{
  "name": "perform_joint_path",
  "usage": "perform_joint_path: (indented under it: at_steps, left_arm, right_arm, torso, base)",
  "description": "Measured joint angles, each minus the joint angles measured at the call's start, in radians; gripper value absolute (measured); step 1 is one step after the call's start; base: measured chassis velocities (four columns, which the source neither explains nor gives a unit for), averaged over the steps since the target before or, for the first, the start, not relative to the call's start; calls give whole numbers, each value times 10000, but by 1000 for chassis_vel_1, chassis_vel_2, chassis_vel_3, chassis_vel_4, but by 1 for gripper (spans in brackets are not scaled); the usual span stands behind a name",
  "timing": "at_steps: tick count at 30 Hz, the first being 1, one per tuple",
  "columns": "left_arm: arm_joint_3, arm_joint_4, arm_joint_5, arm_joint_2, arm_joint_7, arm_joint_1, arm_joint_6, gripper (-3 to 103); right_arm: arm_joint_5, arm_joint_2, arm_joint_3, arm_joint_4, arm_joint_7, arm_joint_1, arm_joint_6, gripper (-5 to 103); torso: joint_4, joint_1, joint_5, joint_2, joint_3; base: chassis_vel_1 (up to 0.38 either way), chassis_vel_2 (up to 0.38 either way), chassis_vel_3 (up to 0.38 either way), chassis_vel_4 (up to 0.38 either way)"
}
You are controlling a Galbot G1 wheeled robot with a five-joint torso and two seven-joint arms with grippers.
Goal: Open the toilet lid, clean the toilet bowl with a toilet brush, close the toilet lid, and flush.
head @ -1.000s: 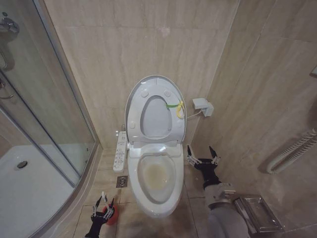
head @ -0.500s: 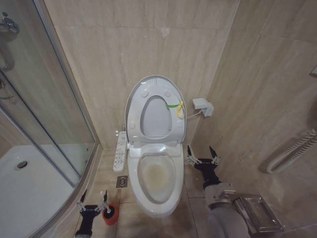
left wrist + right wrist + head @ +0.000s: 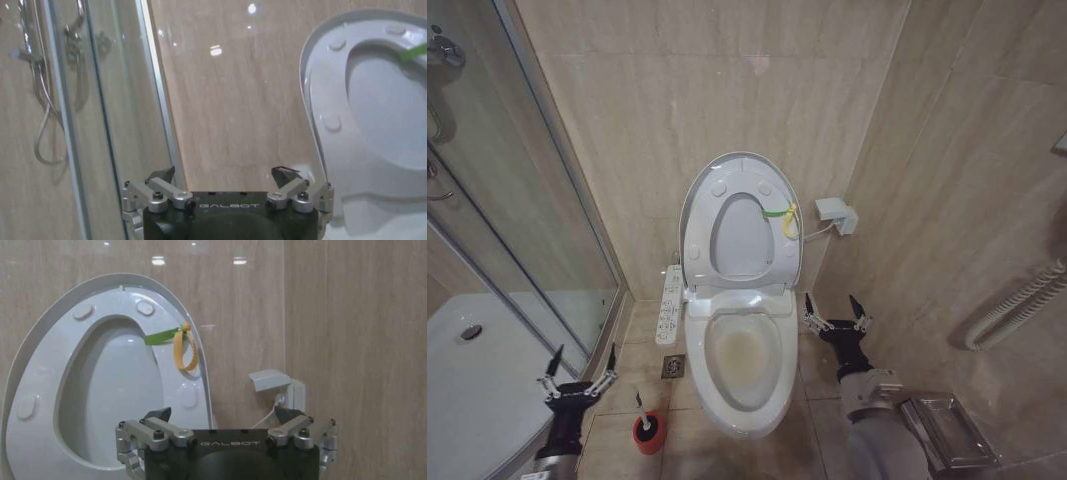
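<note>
The toilet lid (image 3: 699, 196) stands upright against the wall, with its yellow-green strap (image 3: 782, 216) at the right edge. Below it the toilet bowl (image 3: 772, 395) is uncovered, with yellow-brown staining inside. The toilet brush (image 3: 641, 406) stands in its red holder (image 3: 648, 432) on the floor left of the bowl. My left gripper (image 3: 579, 378) is open, left of the brush and apart from it, by the shower edge. My right gripper (image 3: 837, 315) is open beside the bowl's right side. The wrist views show the left gripper (image 3: 227, 174) and the right gripper (image 3: 227, 414) empty, facing the lid (image 3: 319, 100) (image 3: 40, 370).
A glass shower door (image 3: 517, 220) and white shower tray (image 3: 477, 390) close off the left. A button panel (image 3: 669, 305) and floor drain (image 3: 673, 366) lie between the shower and the bowl. A white wall box (image 3: 837, 215), a hose (image 3: 1017, 305) and a metal holder (image 3: 947, 430) are on the right.
My left gripper has moved left and up, away from the brush and its red holder, which stay on the floor. The right arm has not moved.
</note>
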Motion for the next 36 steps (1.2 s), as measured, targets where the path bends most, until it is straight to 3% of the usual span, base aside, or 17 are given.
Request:
perform_joint_path:
  at_steps: [8, 10, 24, 36]
  left_arm:
    - [37, -1052, -97, -499, -5, 402, 360, 97]
    - [108, -1259, -407, -662, 249, 492, 511, 97]
    - [-161, -1179, -1633, -723, 903, 161, 1629, 98]
    - [-113, -1043, -1892, -689, 1011, 14, 1642, 97]
  right_arm:
    - [0, 0, 0, 0, 0, 0, 0, 100]
    - [0, 0, 0, 0, 0, 0, 0, 100]
    - [0, 0, 0, 0, 0, 0, 0, 100]
    - [0, 0, 0, 0, 0, 0, 0, 100]
  torso:
    - [-1, 0, 1, 0, 0]
    - [0, 0, 0, 0, 0]
    - [-1, 0, -1, 0, 0]
    - [-1, 1, -1, 0, 0]
  base:
    - [0, 0, 0, 0]
    - [0, 0, 0, 0]
    - [0, 0, 0, 0]
    - [0, 0, 0, 0]
